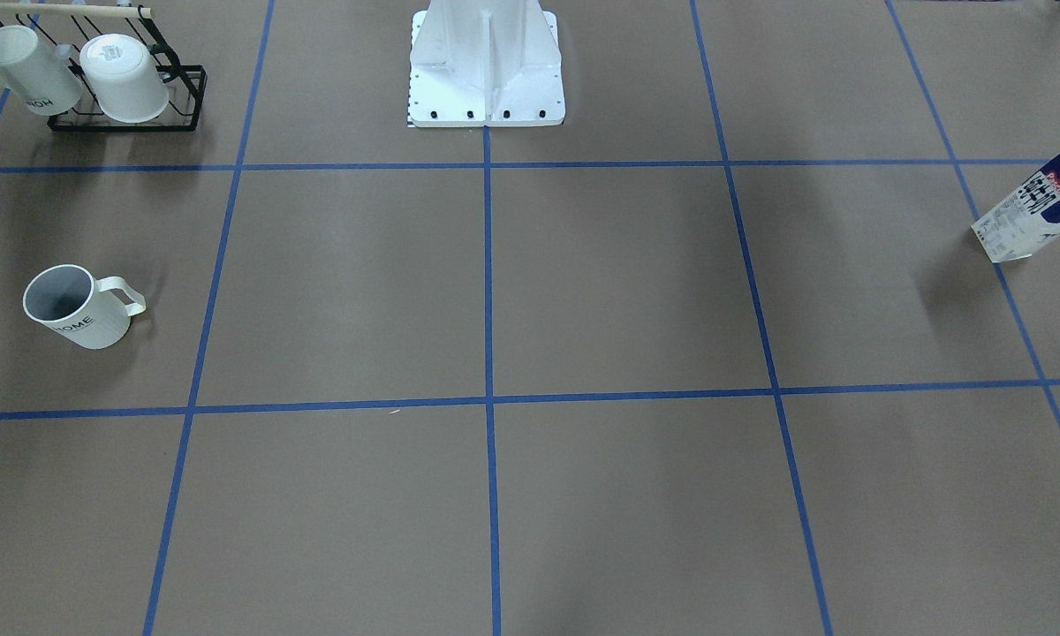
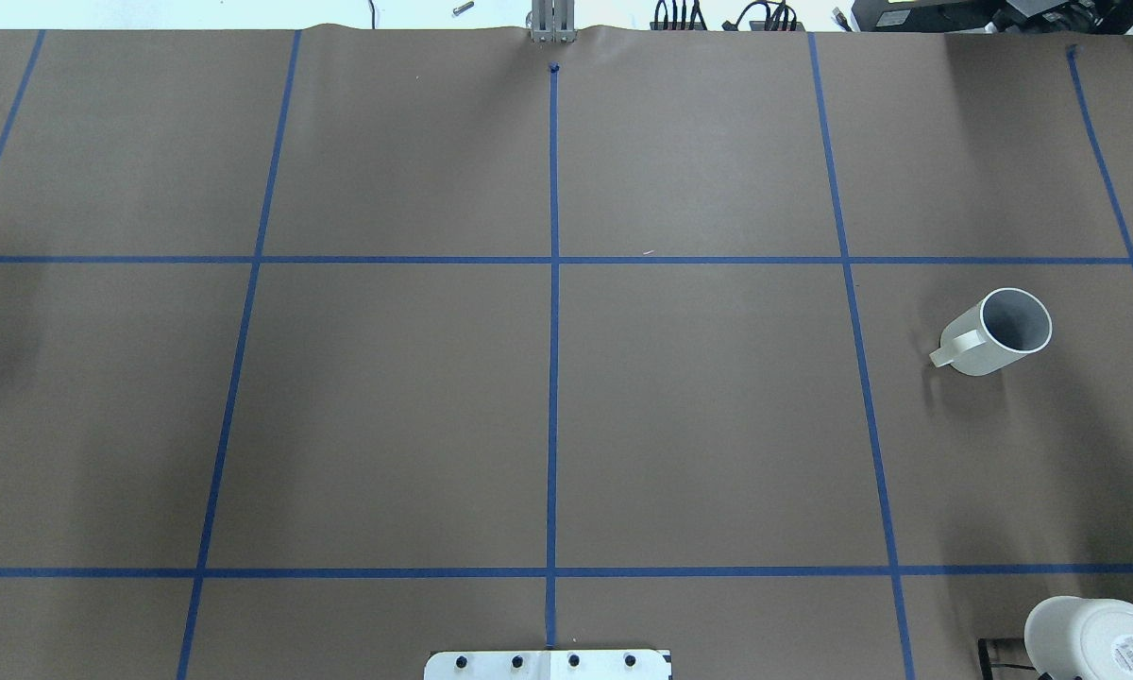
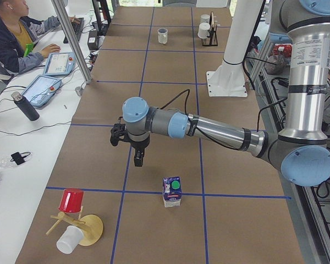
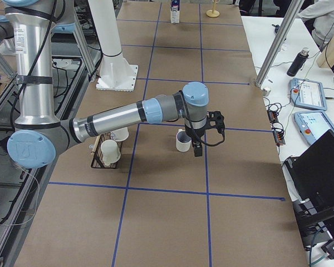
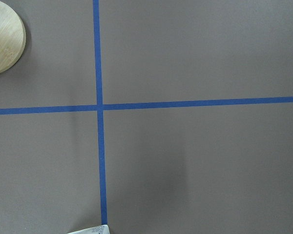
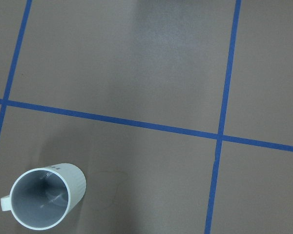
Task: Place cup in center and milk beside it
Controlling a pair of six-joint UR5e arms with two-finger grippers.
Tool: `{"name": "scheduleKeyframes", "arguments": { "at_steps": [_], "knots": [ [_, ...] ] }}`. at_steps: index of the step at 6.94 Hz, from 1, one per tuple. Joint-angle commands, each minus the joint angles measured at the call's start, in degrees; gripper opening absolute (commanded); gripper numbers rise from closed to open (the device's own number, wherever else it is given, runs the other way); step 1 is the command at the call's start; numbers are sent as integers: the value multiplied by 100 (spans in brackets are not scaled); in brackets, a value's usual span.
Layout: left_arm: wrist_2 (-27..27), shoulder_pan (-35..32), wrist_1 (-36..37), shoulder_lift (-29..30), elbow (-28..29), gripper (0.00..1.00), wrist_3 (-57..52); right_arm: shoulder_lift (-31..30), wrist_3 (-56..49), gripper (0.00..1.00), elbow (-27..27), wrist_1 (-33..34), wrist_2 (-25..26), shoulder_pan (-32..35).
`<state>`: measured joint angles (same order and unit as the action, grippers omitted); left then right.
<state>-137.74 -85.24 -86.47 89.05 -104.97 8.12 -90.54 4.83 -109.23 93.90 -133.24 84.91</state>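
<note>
The cup (image 1: 75, 307) stands upright on the worktop (image 1: 618, 291) far out on the robot's right, well apart from the center (image 1: 488, 400). Nearer the robot on that side, a rack (image 1: 141, 127) holds two mugs (image 1: 124, 78). The milk (image 1: 1038, 208) stands far out on the robot's left, on a tape line (image 1: 1010, 300), with a stand (image 3: 80, 228) beyond it toward the worktop's end.

Cup (image 1: 75, 306) upright at view's left; milk (image 1: 1038, 208) at right edge; center (image 1: 488, 400) between, well apart from both.
</note>
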Motion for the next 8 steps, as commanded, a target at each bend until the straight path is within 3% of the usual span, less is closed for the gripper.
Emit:
{"name": "scheduleKeyframes", "arguments": {
  "at_steps": [1,2,5,7,8],
  "knots": [
    [10,-2,-1,-28,-24,99,14,-51,9,100,-81,-3,-235,-9],
    [37,-2,-10,-28,37,99,14,-112,9,100,-72,-3,-463,-18],
    [37,-2,-10,-19,20,99,23,-87,192,100,234,-12,-457,-630],
    [28,-2,-10,-19,-23,99,23,18,778,100,253,-38,-108,-1140],
    [28,7,-10,-19,-6,99,23,123,1330,100,314,-439,199,-1482]
  ]
}}
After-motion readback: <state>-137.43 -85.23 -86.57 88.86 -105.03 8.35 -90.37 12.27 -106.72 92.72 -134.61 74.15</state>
